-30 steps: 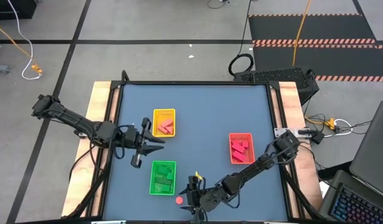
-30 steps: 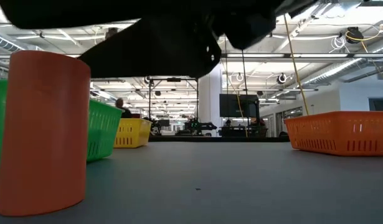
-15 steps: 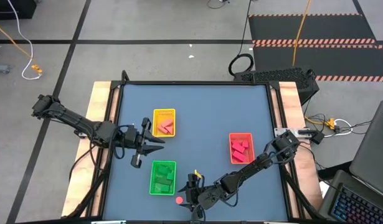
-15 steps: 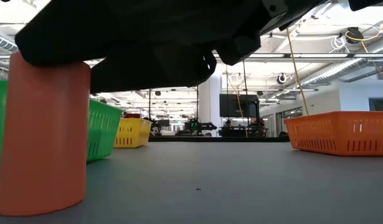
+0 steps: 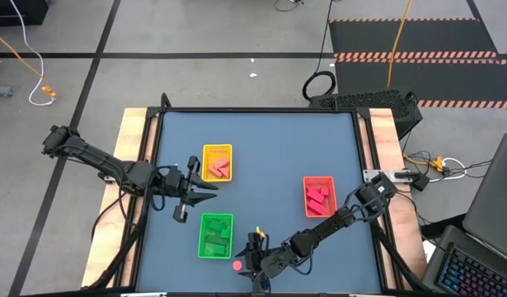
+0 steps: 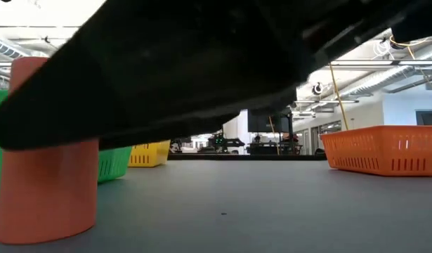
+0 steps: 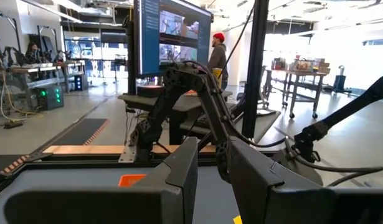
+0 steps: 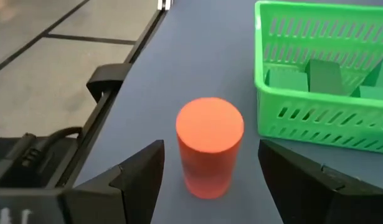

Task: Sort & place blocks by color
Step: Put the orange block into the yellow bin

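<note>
The red round block [image 8: 210,144] stands upright on its flat end on the table near the near edge, seen also in the high view [image 5: 237,265] and the low view [image 6: 47,161]. My right gripper [image 5: 248,261] is open. Its fingers [image 8: 141,177] stand on either side of the block without touching it. My left gripper [image 5: 205,191] is open and waits over the table between the yellow tray [image 5: 218,162] and the green tray [image 5: 215,235]. Salmon-pink blocks lie in the yellow tray, green blocks in the green tray [image 8: 316,78], red blocks in the red tray [image 5: 320,197].
The green tray's wall [image 8: 303,118] stands close beside the round block. The table's near edge and a dark frame part [image 8: 107,81] lie on the block's other side. Bare blue table [image 5: 269,165] spreads between the trays.
My right gripper has come down and moved toward the round block near the table's near edge; in the low view its dark body now hangs lower and crosses in front of the block's middle. The block and the left arm have kept still.
</note>
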`<move>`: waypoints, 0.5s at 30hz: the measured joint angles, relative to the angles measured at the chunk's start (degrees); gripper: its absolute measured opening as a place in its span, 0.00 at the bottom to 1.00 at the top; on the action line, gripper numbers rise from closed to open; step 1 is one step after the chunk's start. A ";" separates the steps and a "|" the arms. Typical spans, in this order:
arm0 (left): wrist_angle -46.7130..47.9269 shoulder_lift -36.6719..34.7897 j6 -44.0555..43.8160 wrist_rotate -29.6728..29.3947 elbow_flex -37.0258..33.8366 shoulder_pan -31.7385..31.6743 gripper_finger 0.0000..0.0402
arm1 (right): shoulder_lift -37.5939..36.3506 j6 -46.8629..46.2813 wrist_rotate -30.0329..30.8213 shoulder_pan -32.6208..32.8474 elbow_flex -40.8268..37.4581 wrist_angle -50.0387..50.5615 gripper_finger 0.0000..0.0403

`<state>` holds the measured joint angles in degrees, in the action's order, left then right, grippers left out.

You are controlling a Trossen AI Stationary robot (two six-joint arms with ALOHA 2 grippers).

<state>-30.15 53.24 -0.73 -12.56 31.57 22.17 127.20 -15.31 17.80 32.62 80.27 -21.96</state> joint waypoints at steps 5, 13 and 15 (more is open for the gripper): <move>0.02 0.01 0.00 0.00 0.00 0.00 0.22 | -0.02 -0.04 0.02 0.00 0.02 -1.34 0.59; 0.04 0.01 -0.11 0.00 0.00 0.00 0.22 | -0.02 0.99 0.03 0.00 0.02 -1.80 0.37; 0.04 0.01 -0.22 0.00 0.00 0.00 0.22 | -0.02 1.01 0.03 0.00 0.02 -1.79 0.30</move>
<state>-30.11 53.25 -0.95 -12.56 31.57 22.17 127.17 -14.30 17.84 32.62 80.29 -23.75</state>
